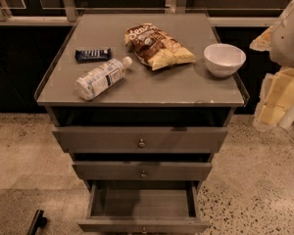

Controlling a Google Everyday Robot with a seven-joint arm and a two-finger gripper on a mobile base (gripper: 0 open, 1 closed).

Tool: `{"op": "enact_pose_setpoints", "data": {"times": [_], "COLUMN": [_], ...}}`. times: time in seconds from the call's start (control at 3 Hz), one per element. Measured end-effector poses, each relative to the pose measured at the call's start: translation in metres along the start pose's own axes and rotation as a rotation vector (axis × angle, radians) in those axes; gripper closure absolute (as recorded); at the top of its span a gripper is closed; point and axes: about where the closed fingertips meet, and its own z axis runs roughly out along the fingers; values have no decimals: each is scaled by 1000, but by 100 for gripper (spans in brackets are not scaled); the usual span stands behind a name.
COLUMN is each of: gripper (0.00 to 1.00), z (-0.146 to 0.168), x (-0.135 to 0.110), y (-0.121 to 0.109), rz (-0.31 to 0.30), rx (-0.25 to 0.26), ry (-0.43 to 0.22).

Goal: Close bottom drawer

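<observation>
A: Speckled floor. We see the gripper at the right edge, beside the cabinet top. Its jaws are open.
B: Risk?
A: We'd say it's well apart from the bottom drawer, so a push could catch the middle drawer instead. Lowest, pulled out, narrow front, round knob.

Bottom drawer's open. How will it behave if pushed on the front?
The bottom drawer looks empty, so it likely slides in lightly. Its wooden front panel seems stiff; pushing near the middle should probably avoid skewing, off-centre might jam it. The gripper sits at the right edge, beside the cabinet, away from the drawer.
</observation>
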Motion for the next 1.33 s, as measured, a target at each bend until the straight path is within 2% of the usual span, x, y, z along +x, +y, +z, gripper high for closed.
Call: {"op": "enact_pose_setpoints", "data": {"times": [0.33, 0.67, 1.0, 1.33], "gripper": [0, 0, 0, 0], "z": [0, 11, 42, 108], "x": [0, 10, 17, 16], "y": [0, 8, 41, 82], "rz": [0, 29, 25, 31], "rx": [0, 2, -7, -50], "ry": [0, -51, -178, -345]}}
